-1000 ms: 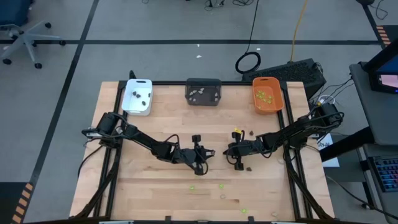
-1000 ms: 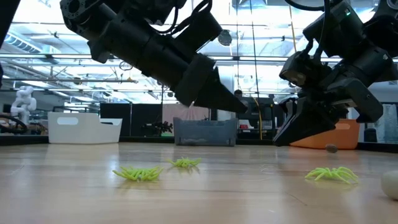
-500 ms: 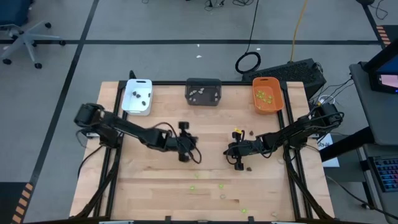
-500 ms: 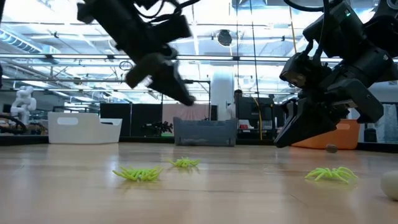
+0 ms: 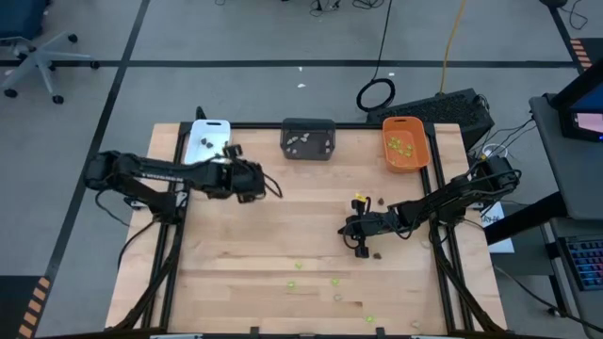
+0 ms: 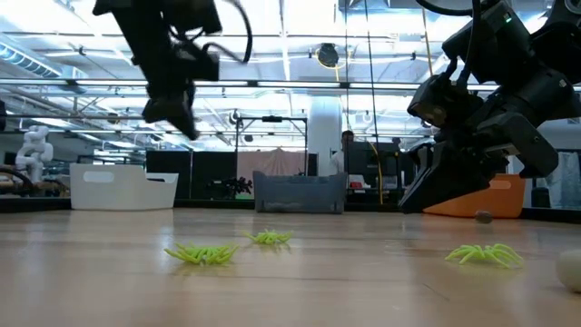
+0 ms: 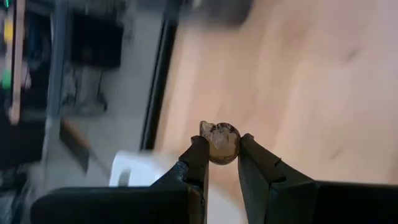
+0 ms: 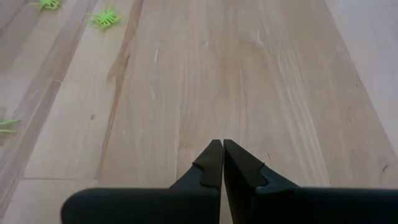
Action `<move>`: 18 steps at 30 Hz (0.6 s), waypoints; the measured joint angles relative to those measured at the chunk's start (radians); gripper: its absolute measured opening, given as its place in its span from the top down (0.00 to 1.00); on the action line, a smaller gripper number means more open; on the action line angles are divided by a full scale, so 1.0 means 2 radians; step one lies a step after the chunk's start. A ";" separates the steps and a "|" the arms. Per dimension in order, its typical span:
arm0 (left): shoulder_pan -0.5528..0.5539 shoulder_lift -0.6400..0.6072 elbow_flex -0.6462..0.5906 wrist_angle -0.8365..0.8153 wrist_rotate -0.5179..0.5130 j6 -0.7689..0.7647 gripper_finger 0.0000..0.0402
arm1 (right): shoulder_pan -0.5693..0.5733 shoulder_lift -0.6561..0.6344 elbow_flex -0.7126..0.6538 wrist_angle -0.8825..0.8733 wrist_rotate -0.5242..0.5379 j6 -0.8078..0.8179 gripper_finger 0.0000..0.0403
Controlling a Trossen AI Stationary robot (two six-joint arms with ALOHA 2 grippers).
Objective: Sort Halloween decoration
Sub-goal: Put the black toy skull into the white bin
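My left gripper (image 5: 273,190) hangs above the table's far left part, near the white tray (image 5: 209,146), shut on a small brownish rounded decoration piece (image 7: 221,142). In the low view it is high up (image 6: 188,130). My right gripper (image 5: 353,233) rests low at the table's middle right, shut with nothing in it (image 8: 222,149). Green spider pieces (image 6: 201,253) (image 6: 484,255) lie flat on the wood near the front, and a pale ball (image 6: 570,270) lies at the right. Dark pieces (image 5: 375,254) lie beside my right gripper. My left gripper pinches the brownish piece by its two opposite sides (image 7: 211,147) between the two fingertips (image 7: 200,152). The upper part of the piece stands out beyond the tips. The piece is lifted clear of the table.
The dark grey tray (image 5: 309,138) and the orange tray (image 5: 405,143) stand along the far edge beside the white one, each with small pieces inside. More green pieces (image 5: 334,280) dot the near part of the table. Black rails run along both table sides.
My left gripper has risen from the table's middle and swung toward the far left, toward the white tray, tipping as it went. My right gripper has kept still.
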 joint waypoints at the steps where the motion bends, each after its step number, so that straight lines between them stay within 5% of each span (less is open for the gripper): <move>1: 0.012 -0.002 0.000 -0.013 0.000 0.000 0.86 | 0.000 0.000 0.000 0.000 0.000 0.000 1.00; 18: 0.235 -0.002 0.000 -0.078 -0.017 -0.014 0.86 | 0.000 0.000 0.000 -0.001 0.000 -0.004 1.00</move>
